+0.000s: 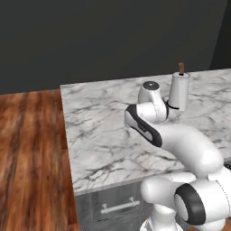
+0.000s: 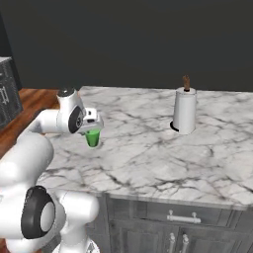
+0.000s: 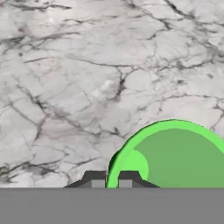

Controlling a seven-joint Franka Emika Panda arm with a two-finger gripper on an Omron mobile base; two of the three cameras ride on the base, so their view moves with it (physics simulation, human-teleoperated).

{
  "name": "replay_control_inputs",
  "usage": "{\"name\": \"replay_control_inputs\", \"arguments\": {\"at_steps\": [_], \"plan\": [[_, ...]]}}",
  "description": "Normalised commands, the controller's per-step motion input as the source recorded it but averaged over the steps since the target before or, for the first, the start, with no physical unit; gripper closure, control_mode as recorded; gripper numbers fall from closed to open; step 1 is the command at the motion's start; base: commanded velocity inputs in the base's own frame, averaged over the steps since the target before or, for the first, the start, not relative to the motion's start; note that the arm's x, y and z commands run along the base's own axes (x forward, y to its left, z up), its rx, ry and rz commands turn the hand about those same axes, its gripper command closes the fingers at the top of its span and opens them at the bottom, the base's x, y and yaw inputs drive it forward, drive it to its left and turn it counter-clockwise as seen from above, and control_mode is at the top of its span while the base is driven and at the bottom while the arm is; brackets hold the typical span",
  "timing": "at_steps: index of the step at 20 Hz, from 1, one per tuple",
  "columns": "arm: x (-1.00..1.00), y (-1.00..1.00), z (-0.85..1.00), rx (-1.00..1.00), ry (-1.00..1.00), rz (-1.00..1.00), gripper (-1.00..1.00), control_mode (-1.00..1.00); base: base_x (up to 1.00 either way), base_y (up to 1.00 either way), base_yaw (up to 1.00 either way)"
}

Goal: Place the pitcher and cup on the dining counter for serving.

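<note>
Jaws (image 3: 111, 176) pinched tight on the near rim of the green cup (image 2: 92, 138), one finger (image 3: 93, 178) outside the wall and the other inside the mouth, seen from straight above in the hand view. Cup low over the marble tabletop (image 2: 148, 153), toward its left end in the right base view, upright, with a faint shadow below; cannot tell whether its base touches the surface or hangs just above it. Hidden behind the arm in the left base view. White paper towel roll (image 2: 185, 110) upright on its dark base with a brown post on top, well apart from the cup, farther along the tabletop. Dark grey drawers (image 2: 183, 217) with pale handles under the tabletop's near edge. Wood floor (image 1: 31, 153) beside the tabletop's end.
</note>
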Motion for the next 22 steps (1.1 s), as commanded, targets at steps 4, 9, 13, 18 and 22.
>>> {"name": "replay_control_inputs", "arguments": {"at_steps": [4,9,13,18,22], "plan": [[0.88,0.0,-0.59,0.0,0.02,0.0,1.0,-1.0,0.0,0.0,0.0],[0.61,0.0,-0.62,0.0,0.0,0.0,1.0,-1.0,0.0,0.0,0.0],[0.28,0.0,-0.68,0.0,0.0,0.0,1.0,-1.0,0.0,0.0,0.0],[0.19,0.0,-0.68,0.0,0.0,0.0,1.0,-1.0,0.0,0.0,0.0],[0.18,0.0,-0.53,0.0,0.0,0.0,1.0,-1.0,0.0,0.0,0.0]]}}
